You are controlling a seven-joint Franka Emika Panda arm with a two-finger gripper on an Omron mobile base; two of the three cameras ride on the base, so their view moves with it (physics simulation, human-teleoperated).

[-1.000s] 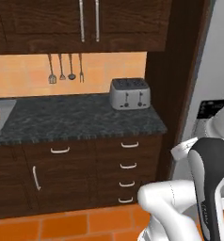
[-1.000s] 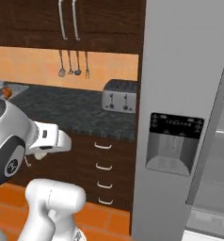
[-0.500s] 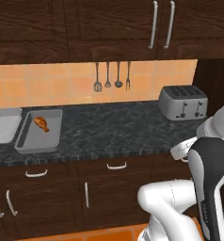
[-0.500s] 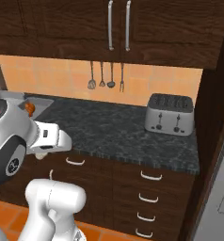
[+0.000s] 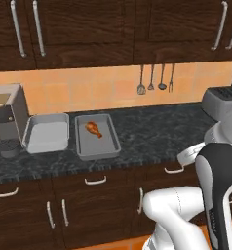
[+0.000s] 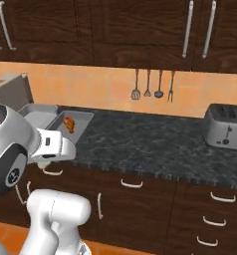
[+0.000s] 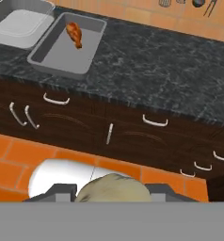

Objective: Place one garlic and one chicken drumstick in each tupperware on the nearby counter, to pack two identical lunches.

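Garlic (image 7: 112, 187): I see it pinched in my gripper (image 7: 111, 194).
Drumstick (image 5: 93, 129): lying in darker tray (image 5: 83, 149).
Pale tray (image 5: 48, 141): just beside it.

A silver toaster (image 6: 226, 125) sits at the right below dark wood wall cupboards (image 5: 113, 29). Four utensils (image 5: 156, 78) hang on the orange tile wall. A coffee machine (image 5: 8, 119) stands far left, above an orange tiled floor (image 7: 20, 155).

A home kitchen: ahead of the arm runs a speckled stone counter (image 5: 152, 134) over dark wood drawers (image 6: 210, 219), with dark wall cabinets (image 5: 113, 29) above. Utensils (image 6: 153, 84) hang on the orange tiled backsplash, a toaster (image 6: 225, 127) stands far right, a coffee machine (image 5: 8, 117) far left.
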